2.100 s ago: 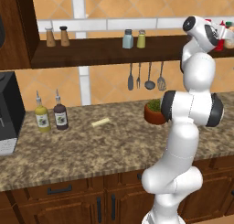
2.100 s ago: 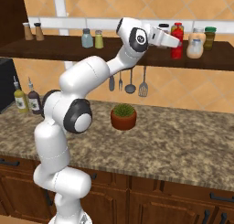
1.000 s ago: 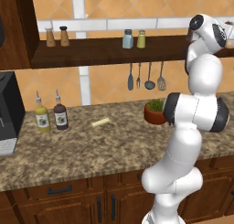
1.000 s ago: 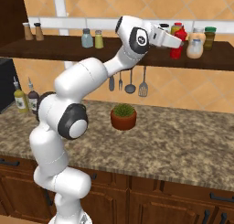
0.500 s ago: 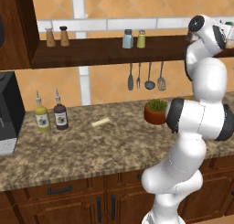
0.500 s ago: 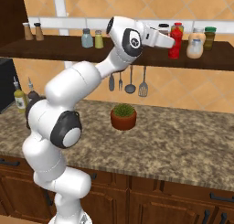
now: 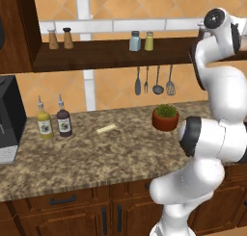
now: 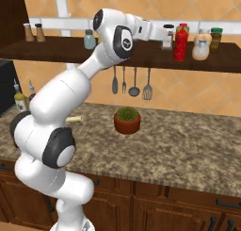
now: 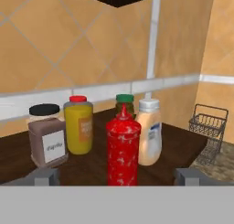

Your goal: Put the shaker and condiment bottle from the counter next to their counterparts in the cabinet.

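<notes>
The condiment bottle (image 9: 123,147) stood upright on the cabinet (image 8: 56,54) shelf board, and everything else can be placed from it. In the hand view the pincer (image 9: 112,177) sat just short of it with its fingertips (image 9: 45,176) spread well apart, one to either side — not touching the bottle, as far as that low angle let me judge. Left of the red bottle stood the dark brown squeeze bottle (image 9: 47,135) with a black cap and the yellow one (image 9: 79,125) with a red cap; a pale cream bottle (image 9: 149,132) stood just right of it and a green-capped jar (image 9: 124,102) behind it. In the right base view the condiment bottle (image 8: 180,42) stood just beyond the hand. Well to its left along the shelf, the shaker (image 7: 135,41) stood beside the yellow-green shaker (image 7: 149,41). Below, a potted plant (image 8: 126,120) sat on the tabletop (image 8: 188,143).
</notes>
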